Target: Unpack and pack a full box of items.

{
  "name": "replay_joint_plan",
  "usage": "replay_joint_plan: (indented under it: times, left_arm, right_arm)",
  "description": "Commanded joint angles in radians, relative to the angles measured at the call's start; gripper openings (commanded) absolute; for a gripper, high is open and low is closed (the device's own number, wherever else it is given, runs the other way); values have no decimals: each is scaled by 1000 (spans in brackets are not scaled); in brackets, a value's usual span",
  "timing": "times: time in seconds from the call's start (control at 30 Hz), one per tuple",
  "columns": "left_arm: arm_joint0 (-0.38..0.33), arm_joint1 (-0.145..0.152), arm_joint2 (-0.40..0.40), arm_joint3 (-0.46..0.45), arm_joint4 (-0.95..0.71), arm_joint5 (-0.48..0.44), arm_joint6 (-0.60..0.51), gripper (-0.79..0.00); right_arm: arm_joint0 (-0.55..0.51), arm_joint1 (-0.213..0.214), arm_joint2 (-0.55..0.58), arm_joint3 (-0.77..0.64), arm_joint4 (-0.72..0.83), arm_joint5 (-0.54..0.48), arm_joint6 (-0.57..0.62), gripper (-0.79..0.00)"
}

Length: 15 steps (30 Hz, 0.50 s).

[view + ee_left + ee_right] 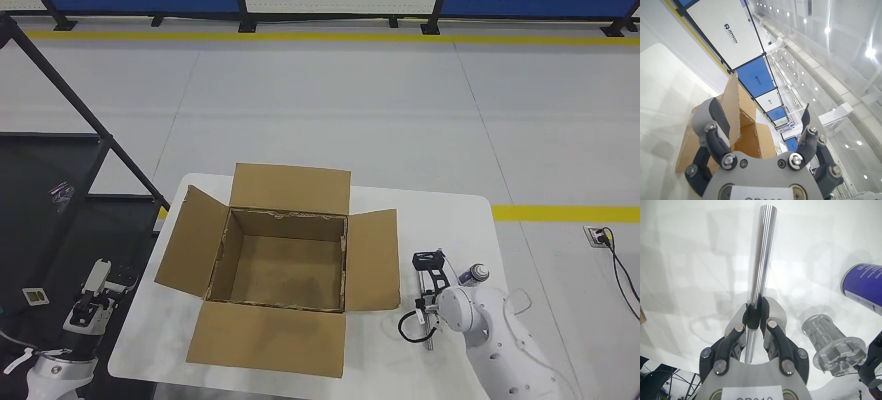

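Note:
The open cardboard box [280, 265] stands in the middle of the white table [440, 215], flaps spread, and its inside looks bare. My right gripper [755, 313] is shut on a shiny steel rod [762, 253], held low over the table to the right of the box [429, 325]. Beside it on the table are a grey finned cylinder part [834, 349] and a blue spray can [865, 287]. My left gripper [761, 108] is open and holds nothing. It sits off the table's left edge [98, 278], facing the box [747, 123].
A black clamp-like part [428, 262] and a black cable loop [408, 325] belong to my right gripper, right of the box, near the can [476, 272]. A dark frame and black mat [60, 190] stand left of the table. Bare tabletop remains behind the can.

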Motion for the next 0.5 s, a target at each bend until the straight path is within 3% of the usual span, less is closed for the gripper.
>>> replay_joint_plan:
  times: [0.0,0.17,0.47]
  left_arm:
    - [0,0,0,0,0,0,0,0]
    - [0,0,0,0,0,0,0,0]
    - [0,0,0,0,0,0,0,0]
  right_arm:
    - [-1,1,9,-10,2,8,-10,-785]
    - [-36,8,62,-112,2,47,-48,-785]
    - [-187,24,198,-546,-45,115,-185,-785]
